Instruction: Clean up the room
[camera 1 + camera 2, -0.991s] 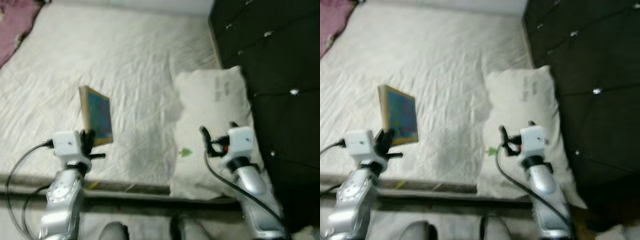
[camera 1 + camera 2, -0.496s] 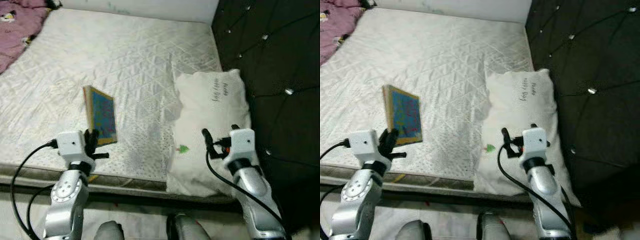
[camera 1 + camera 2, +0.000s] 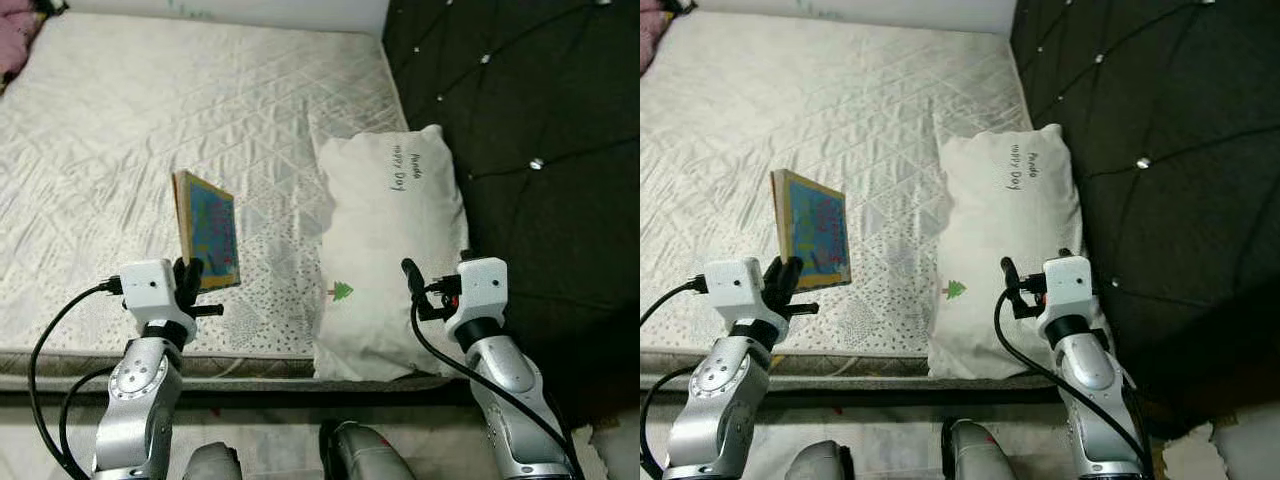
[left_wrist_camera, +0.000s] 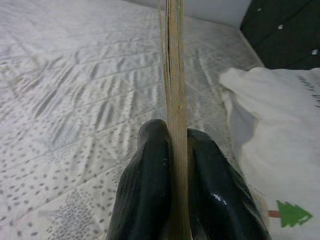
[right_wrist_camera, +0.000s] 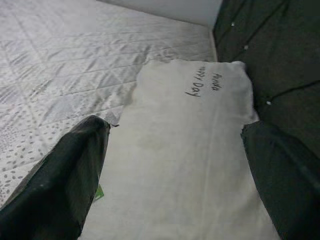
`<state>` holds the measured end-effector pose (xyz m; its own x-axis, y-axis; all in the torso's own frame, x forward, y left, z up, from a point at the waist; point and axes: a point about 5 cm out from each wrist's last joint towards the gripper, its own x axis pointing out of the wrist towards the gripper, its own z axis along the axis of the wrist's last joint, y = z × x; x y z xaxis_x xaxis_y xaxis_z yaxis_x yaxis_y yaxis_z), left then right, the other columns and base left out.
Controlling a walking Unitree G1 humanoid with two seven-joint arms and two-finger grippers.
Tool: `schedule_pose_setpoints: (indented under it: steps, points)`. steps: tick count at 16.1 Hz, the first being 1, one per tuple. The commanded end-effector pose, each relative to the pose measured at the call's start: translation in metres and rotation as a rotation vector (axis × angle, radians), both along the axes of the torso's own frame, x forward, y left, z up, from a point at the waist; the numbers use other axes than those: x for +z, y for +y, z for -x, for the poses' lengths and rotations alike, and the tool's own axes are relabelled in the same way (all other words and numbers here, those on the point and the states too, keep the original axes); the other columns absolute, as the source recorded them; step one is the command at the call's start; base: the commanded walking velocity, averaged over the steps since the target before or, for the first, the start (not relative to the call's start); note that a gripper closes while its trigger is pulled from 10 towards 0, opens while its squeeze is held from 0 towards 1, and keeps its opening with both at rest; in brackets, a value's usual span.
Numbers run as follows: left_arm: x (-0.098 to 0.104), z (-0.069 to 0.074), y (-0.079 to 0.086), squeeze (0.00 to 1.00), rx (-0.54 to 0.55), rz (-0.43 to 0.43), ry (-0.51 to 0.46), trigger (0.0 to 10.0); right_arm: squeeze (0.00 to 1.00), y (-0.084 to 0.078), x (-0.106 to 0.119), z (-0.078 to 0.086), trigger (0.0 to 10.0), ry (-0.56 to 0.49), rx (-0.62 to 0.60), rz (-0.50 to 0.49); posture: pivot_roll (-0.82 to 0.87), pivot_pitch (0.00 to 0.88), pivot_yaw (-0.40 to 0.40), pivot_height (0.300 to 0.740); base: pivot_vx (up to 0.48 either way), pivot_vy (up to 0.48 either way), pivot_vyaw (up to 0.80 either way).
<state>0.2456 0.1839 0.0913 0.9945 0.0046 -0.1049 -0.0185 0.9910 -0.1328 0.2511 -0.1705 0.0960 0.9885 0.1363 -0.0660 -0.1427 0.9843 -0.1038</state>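
Left arm bent at the elbow, forearm raised over the near edge of the white quilted mattress. Left gripper points forward, its two black fingers closed tight on the lower edge of a thin book with a blue illustrated cover. The book stands upright on edge above the mattress, cover facing the right side, tan page block visible along its spine side. In the left wrist view the book rises straight out from between the fingers, seen edge-on.

Right arm likewise bent, forearm raised. Right gripper hovers over the near part of a white rectangular pillow, fingers spread wide, holding nothing; the pillow surface lies between them in the right wrist view, not touched as far as can be seen.

Pillow lies lengthwise along the mattress's right edge, against a black tufted headboard with shiny studs. Writing near its far end reads "Happy Day". A small green tree print sits near its near-left side.

Pink fabric at the far left corner of the mattress.
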Motion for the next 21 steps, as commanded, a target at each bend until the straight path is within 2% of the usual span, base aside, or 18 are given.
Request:
schedule_pose_setpoints:
  steps: [1, 8, 21]
  points:
    - [0.0065, -0.0007, -0.0004, 0.0, 0.004, 0.003, -0.026, 10.0, 0.0, -0.0019, 0.002, 0.0022, 10.0, 0.0, 0.0, 0.001, 0.01, 0.154, -0.053, 0.74, 0.0, 0.0, 0.0]
    - [0.0065, -0.0002, 0.0009, 0.0, 0.015, 0.016, -0.018, 10.0, 0.0, -0.001, 0.003, 0.0034, 10.0, 0.0, 0.01, -0.005, 0.01, 0.165, -0.053, 0.675, 0.0, 0.0, 0.0]
    - [0.0054, 0.0, 0.0044, 0.0, 0.062, 0.035, -0.006, 10.0, 0.0, -0.0003, 0.0034, 0.0029, 10.0, 0.0, 0.036, -0.005, 0.01, 0.169, -0.059, 0.675, 0.0, 0.0, 0.0]
